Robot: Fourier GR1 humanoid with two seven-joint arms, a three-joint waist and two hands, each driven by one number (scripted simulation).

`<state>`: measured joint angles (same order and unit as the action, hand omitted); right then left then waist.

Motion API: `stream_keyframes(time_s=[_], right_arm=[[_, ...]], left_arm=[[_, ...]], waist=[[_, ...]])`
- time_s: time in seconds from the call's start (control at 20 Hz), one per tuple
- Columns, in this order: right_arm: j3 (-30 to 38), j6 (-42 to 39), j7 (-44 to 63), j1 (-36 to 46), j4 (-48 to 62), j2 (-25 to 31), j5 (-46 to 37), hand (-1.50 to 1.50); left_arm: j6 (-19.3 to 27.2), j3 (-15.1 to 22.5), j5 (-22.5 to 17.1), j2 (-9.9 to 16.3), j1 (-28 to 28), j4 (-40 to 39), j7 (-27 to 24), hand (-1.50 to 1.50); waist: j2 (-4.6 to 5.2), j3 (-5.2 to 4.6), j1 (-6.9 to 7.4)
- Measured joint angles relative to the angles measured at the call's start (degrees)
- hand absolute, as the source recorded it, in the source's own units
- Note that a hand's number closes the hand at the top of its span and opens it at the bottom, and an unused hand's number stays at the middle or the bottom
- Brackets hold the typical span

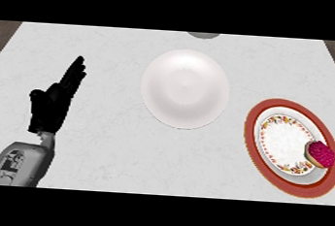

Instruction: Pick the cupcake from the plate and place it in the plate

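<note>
On the red-rimmed plate [258,140] sits a pink-frosted cupcake [320,154]; left hand [52,105] rests open, fingers straight.

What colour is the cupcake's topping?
Deep pinkish red, seen in the head view on the cupcake.

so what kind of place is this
Probably a kitchen counter: a pale marble-look counter top holds a plain white plate and a red-rimmed patterned plate with a pink-frosted cupcake on it. The left hand rests open at the left.
</note>
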<state>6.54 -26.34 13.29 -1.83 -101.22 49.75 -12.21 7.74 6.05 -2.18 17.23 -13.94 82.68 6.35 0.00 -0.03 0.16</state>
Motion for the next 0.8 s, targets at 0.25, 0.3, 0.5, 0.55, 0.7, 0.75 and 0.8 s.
stream_keyframes(time_s=[0.25, 0.3, 0.5, 0.55, 0.7, 0.75, 0.8], right_arm=[[-1.8, -2.1, -1.3, 3.2, 5.1, -3.4, -4.6, -1.5], [-2.2, -2.4, -1.3, 2.9, 5.1, -3.7, -5.6, -1.5], [-4.0, -4.0, -0.8, 4.5, 7.5, -5.3, -9.7, -1.5], [-4.2, -4.3, -1.4, 5.1, 8.8, -5.7, -10.7, -1.5], [-5.2, -4.2, -3.4, 5.3, 11.9, -6.9, -14.4, -1.5], [-5.8, -3.5, -4.0, 5.7, 13.4, -7.8, -15.8, -1.5], [-5.8, -3.2, -5.3, 5.7, 14.6, -8.2, -16.9, -1.5]], left_arm=[[-1.0, -0.8, 1.4, -1.1, 0.7, -0.5, -1.1, 0.0], [-0.8, -1.2, 1.7, -1.4, -0.5, -1.7, -1.0, 0.0], [-1.2, -1.9, 2.3, -2.4, -0.6, -1.8, -1.1, 0.0], [-1.6, -2.2, 2.4, -2.3, -1.4, -2.3, -0.9, 0.0], [-2.6, -3.0, 2.7, -2.2, -1.4, -1.8, -0.6, 0.0], [-2.7, -3.1, 2.8, -2.4, -1.3, -1.6, -0.4, 0.0], [-2.9, -3.3, 3.0, -2.6, -0.7, -1.3, -0.7, 0.0]], waist=[[0.03, 0.02, 0.01], [0.05, 0.02, -0.1], [0.04, 0.02, -0.07], [0.04, 0.03, -0.08], [0.03, 0.03, -0.07], [0.03, 0.03, -0.04], [0.03, 0.04, -0.04]])
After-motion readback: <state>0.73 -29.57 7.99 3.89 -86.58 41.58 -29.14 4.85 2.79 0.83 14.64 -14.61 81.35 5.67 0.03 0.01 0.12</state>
